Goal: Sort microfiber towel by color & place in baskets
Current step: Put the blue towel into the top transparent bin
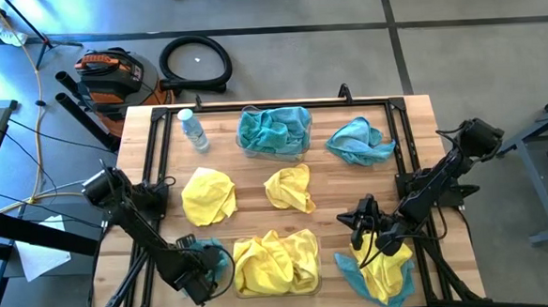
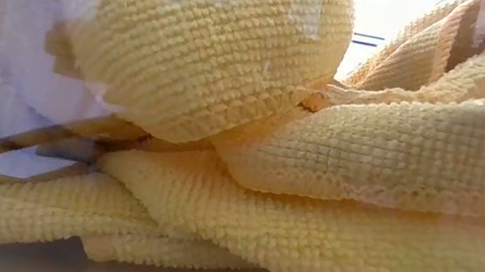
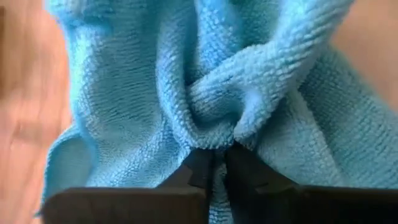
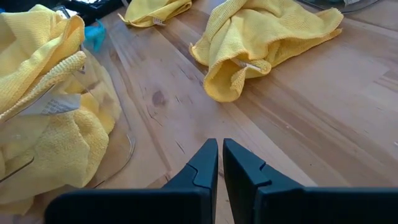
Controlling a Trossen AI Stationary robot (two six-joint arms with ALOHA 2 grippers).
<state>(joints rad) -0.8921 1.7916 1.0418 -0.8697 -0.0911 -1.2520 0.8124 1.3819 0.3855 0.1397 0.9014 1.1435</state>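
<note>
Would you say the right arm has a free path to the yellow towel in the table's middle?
Probably yes: the right gripper is empty and shut, with only bare wood between it and that towel.

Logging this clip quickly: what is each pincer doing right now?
Left pincer: shut on a blue towel.
Right pincer: shut, holding nothing, above the table.

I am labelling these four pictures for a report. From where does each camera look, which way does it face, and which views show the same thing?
High view: overhead, facing down; both arms, left gripper, right gripper.
Low view: table height, blocked by yellow towels; no robot part shows.
Left wrist view: faces a teal towel pinched by its fingers.
Right wrist view: faces the tabletop over shut fingers.
Shared: basket of yellow towels.
</note>
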